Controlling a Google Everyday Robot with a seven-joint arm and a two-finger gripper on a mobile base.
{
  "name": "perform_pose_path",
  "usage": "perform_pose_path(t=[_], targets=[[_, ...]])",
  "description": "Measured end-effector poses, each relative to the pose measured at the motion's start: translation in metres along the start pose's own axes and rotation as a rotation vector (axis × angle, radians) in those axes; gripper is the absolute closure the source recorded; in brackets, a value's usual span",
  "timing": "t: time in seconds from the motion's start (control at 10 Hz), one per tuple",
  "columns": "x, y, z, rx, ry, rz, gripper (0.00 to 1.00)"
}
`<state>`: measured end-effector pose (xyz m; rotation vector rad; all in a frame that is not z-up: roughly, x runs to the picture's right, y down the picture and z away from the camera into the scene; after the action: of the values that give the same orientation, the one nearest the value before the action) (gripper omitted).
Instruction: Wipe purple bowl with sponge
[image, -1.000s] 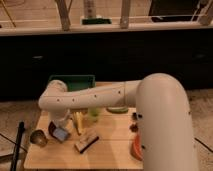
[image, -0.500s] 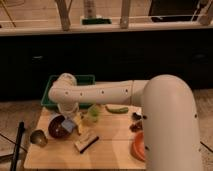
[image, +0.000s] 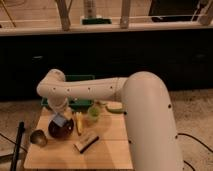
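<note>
The purple bowl (image: 62, 130) stands on the left part of the wooden table (image: 107, 150), dark and glossy. The light blue sponge (image: 59, 120) sits at the bowl's far rim, just over its mouth. My gripper (image: 58, 115) hangs down from the white wrist straight above the bowl and is shut on the sponge. My big white arm reaches in from the right and hides the right side of the table.
A metallic grey cup (image: 38, 137) stands left of the bowl. A tan block with a black side (image: 86, 141) lies to its front right. A banana (image: 78, 123), a green cup (image: 93, 112) and a green tray (image: 82, 102) lie behind. A black pole (image: 20, 145) stands at the table's left edge.
My wrist has shifted a little sideways and still stands over the bowl. The sponge has moved slightly toward the bowl's far rim.
</note>
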<state>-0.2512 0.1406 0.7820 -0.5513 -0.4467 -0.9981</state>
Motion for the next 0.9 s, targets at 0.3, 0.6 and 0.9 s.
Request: perform_pose_path(t=[0.3,0.6,0.9], targets=[[-0.031,-0.007,0.005,-0.007,-0.025,-0.091,1.0],[-0.05,0.025,0.013,-0.028,-0.063,-0.12,1.0],[-0.035,0.071,0.015,-0.044,-0.072,-0.061,1.0]])
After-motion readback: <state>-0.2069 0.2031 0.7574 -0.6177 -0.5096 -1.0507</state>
